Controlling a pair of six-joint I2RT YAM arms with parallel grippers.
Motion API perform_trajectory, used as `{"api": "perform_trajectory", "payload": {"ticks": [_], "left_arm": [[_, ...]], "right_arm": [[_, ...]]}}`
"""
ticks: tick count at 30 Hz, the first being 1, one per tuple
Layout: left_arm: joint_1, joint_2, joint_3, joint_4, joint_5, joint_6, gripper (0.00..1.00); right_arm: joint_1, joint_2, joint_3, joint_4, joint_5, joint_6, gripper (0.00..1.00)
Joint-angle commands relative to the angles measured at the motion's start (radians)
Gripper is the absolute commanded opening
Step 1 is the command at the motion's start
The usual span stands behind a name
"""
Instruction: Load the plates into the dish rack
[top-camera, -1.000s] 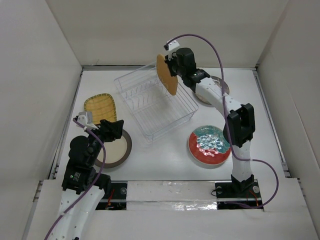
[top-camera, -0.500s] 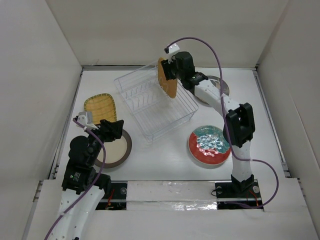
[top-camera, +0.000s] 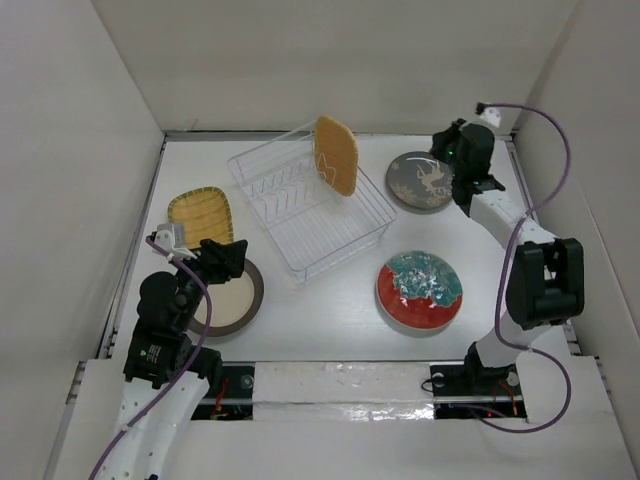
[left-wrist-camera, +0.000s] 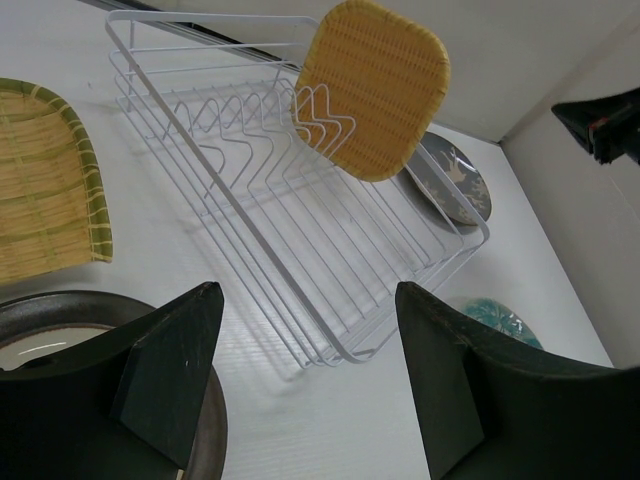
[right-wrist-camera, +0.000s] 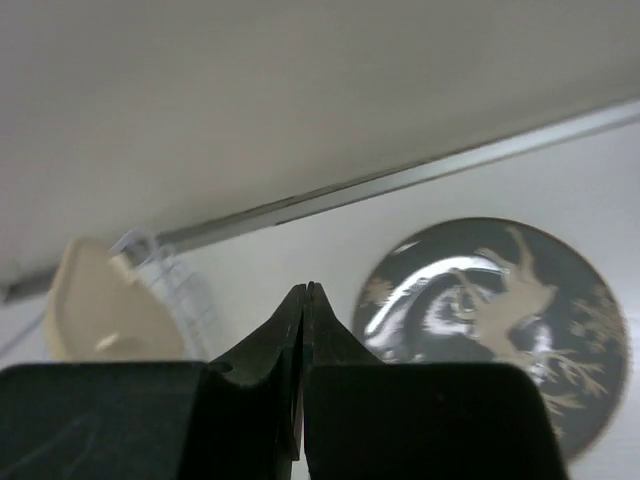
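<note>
The orange plate (top-camera: 336, 154) stands upright among the prongs of the wire dish rack (top-camera: 310, 210); it also shows in the left wrist view (left-wrist-camera: 375, 85). My right gripper (top-camera: 452, 150) is shut and empty at the back right, beside the dark grey plate (top-camera: 422, 182), seen close in the right wrist view (right-wrist-camera: 490, 320). My left gripper (top-camera: 222, 258) is open and empty over the brown-rimmed cream plate (top-camera: 232, 300). The yellow ribbed plate (top-camera: 200, 216) lies left of the rack. The red-rimmed teal plate (top-camera: 420, 289) lies front right.
White walls enclose the table on the left, back and right. The rack (left-wrist-camera: 290, 200) sits at an angle in the middle, its near corner towards my left gripper (left-wrist-camera: 310, 350).
My right gripper has let go of the orange plate, which now stands in the rack, and has swung right to the dark grey plate, its jaws shut. The left arm has not moved.
</note>
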Motion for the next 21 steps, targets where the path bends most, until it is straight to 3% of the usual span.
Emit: {"api": "perform_trajectory", "payload": {"ticks": [1, 4, 5, 8, 15, 21], "left_arm": [[-0.007, -0.006, -0.003, 0.053, 0.01, 0.008, 0.67], [-0.007, -0.008, -0.004, 0.056, 0.01, 0.008, 0.67], [-0.007, -0.008, -0.006, 0.056, 0.01, 0.008, 0.67], [-0.007, -0.005, -0.004, 0.056, 0.01, 0.008, 0.67], [-0.007, 0.0, -0.004, 0.053, 0.001, 0.008, 0.67], [-0.007, 0.006, -0.003, 0.05, -0.007, 0.008, 0.67]], "right_arm": [[-0.121, 0.032, -0.141, 0.08, 0.011, 0.279, 0.0], [-0.167, 0.058, -0.213, 0.148, 0.014, 0.336, 0.35], [-0.19, 0.065, -0.239, 0.148, 0.023, 0.352, 0.58], [-0.241, 0.111, -0.261, 0.157, 0.005, 0.411, 0.75], [-0.287, 0.285, -0.197, 0.152, -0.205, 0.524, 0.74], [-0.305, 0.398, -0.16, 0.195, -0.325, 0.63, 0.61]]}}
